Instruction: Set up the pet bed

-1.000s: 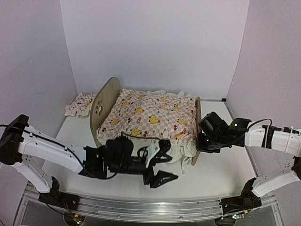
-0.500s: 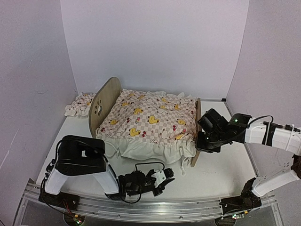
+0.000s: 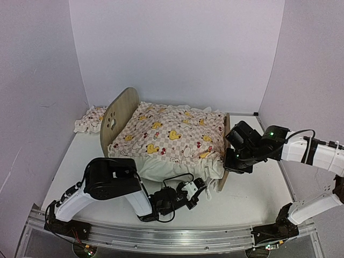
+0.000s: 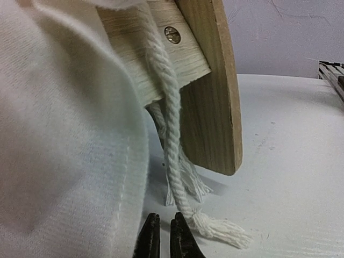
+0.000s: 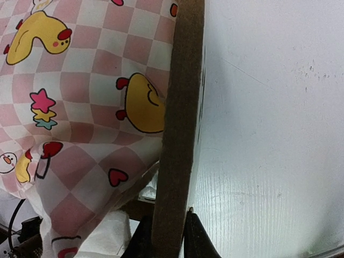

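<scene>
To the left of the pet bed (image 3: 128,99) a small ruffled pillow (image 3: 88,119) lies on the table (image 3: 252,199). The bed's headboard (image 3: 107,134) covers the pillow's right part, so its full shape cannot be seen. The bed stands in the middle of the table with its head end at the left. The headboard is light plywood with a rounded top and a paw-print cutout (image 3: 111,123). The lying surface is completely hidden under a pink checkered cover (image 3: 172,134) with yellow ducks, and the cover's white ruffle (image 3: 161,169) hangs over the front side of the bed.

In front of the bed, near its foot end, the left gripper (image 3: 198,188) is low over the table. The left wrist view cuts it off, so only its two tips show; they stand almost together with nothing seen between them. Beyond them a twisted white rope (image 4: 169,118) hangs down beside the ruffle, and its frayed end lies just right of the tips. Whether it touches them I cannot tell. Behind the rope a screw (image 4: 172,35) sits in the pale side rail (image 4: 185,62), where the rail meets the footboard (image 4: 212,107).

At the right end of the bed, the right gripper (image 3: 230,160) is clamped on the footboard. In the right wrist view only the fingertips (image 5: 196,236) show, one on each side of the board's brown edge.
</scene>
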Action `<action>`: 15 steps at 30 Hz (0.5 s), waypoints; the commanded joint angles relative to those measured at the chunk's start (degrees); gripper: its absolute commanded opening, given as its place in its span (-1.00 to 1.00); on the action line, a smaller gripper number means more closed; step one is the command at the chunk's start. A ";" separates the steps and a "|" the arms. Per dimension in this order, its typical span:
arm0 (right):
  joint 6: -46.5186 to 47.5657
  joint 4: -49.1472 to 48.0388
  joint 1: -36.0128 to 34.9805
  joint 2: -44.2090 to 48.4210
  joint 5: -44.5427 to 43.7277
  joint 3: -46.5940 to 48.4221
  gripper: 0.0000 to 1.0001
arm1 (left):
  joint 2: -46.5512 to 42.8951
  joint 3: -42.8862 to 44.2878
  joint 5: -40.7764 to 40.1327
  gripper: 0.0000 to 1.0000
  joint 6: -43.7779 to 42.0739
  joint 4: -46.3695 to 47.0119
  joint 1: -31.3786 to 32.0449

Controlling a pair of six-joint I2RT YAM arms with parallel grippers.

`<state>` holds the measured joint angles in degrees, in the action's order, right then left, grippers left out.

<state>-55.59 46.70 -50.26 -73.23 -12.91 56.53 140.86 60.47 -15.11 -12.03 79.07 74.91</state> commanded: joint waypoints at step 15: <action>-2.33 -11.01 -2.35 3.90 2.86 7.96 -1.00 | 6.52 15.51 1.07 -0.47 0.29 -8.61 -1.67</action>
<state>-56.12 47.90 -50.83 -73.23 -13.19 57.19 145.73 72.82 -11.77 -12.03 73.45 74.70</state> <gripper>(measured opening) 0.158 0.262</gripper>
